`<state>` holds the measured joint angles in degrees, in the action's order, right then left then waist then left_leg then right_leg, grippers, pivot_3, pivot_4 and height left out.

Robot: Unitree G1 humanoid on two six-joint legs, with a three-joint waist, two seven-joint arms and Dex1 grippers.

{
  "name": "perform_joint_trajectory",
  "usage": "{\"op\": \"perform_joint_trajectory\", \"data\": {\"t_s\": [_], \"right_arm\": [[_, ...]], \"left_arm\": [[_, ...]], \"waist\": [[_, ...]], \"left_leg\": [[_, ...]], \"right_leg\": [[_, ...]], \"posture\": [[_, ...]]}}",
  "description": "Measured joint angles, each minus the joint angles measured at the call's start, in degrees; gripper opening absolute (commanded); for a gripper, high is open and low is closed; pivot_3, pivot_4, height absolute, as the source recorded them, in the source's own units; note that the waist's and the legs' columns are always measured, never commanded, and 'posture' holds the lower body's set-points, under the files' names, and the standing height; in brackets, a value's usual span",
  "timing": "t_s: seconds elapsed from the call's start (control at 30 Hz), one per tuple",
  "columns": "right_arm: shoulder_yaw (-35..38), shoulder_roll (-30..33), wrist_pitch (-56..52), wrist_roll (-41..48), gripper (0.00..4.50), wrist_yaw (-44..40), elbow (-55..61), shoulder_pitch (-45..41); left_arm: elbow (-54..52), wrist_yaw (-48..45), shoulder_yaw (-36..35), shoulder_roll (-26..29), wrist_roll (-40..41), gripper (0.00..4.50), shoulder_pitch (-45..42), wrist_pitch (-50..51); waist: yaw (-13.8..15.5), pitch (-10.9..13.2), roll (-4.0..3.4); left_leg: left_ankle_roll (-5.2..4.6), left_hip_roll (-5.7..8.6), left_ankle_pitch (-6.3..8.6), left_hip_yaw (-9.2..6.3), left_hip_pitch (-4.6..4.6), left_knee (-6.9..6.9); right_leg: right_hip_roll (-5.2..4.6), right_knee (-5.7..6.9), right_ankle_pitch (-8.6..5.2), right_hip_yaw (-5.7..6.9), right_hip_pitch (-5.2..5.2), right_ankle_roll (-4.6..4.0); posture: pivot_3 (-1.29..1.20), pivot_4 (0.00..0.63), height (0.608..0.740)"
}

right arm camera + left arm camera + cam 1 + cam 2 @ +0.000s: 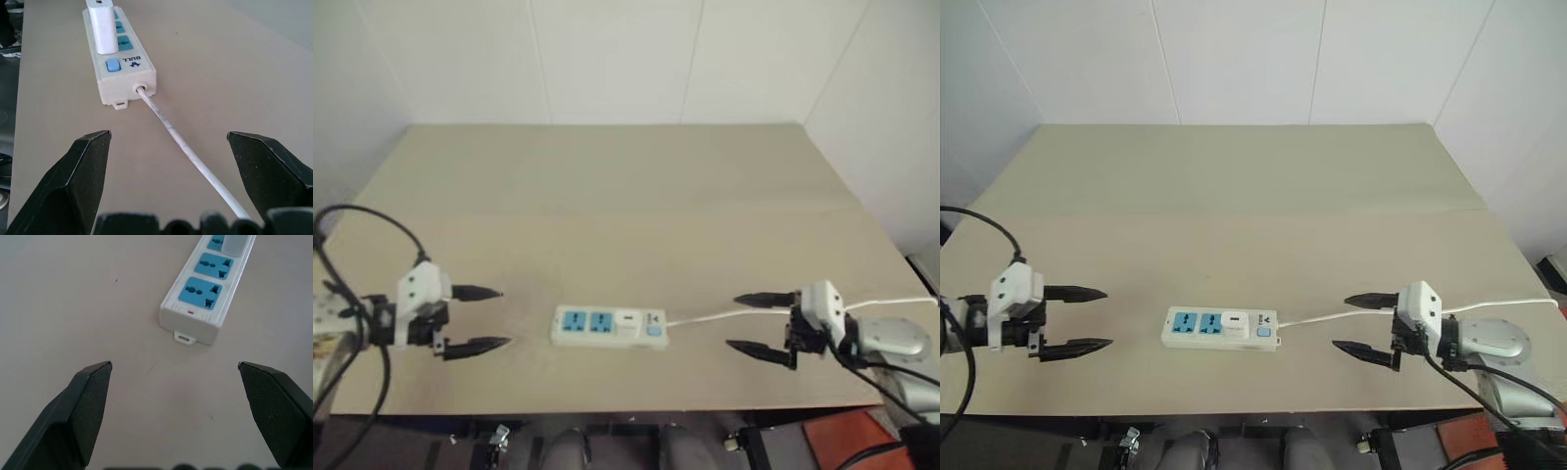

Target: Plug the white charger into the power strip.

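Note:
The power strip (pixel 609 327) lies flat near the table's front edge, midway between my two grippers. The white charger (pixel 627 322) stands upright in the socket nearest the blue switch (pixel 112 64); two blue sockets to its left are free. In the right wrist view the white charger (pixel 102 27) rises from the power strip (pixel 120 73). My left gripper (pixel 480 318) hovers open to the strip's left, pointing at it, nothing between its fingers. My right gripper (pixel 756 323) is open to the strip's right, above the thin white cable (pixel 715 315).
The cable (pixel 186 147) runs from the strip's switch end to the right and off the beige table (pixel 626 215) edge. White walls stand behind and to the right of the table. Black cables loop by my left arm (pixel 372 220).

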<state>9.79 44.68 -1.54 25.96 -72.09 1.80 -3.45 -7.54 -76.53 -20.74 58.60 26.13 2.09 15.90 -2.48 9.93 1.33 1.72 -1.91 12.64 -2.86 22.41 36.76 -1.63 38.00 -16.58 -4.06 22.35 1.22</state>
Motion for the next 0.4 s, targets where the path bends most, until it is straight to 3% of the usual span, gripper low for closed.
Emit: {"op": "perform_joint_trajectory", "data": {"t_s": [0.4], "right_arm": [[0.15, 0.82, -4.03, 0.09, 4.45, 0.22, -0.08, -2.28]], "left_arm": [[-6.78, 3.32, -2.59, -0.74, 1.39, 4.5, 4.53, 3.73]], "waist": [[0.05, 0.02, 0.0]], "left_leg": [[0.0, 0.0, 0.0, 0.01, 0.0, 0.0]], "right_leg": [[0.0, 0.0, 0.05, 0.0, -0.01, -0.09]], "posture": [[0.0, 0.15, 0.74]]}}
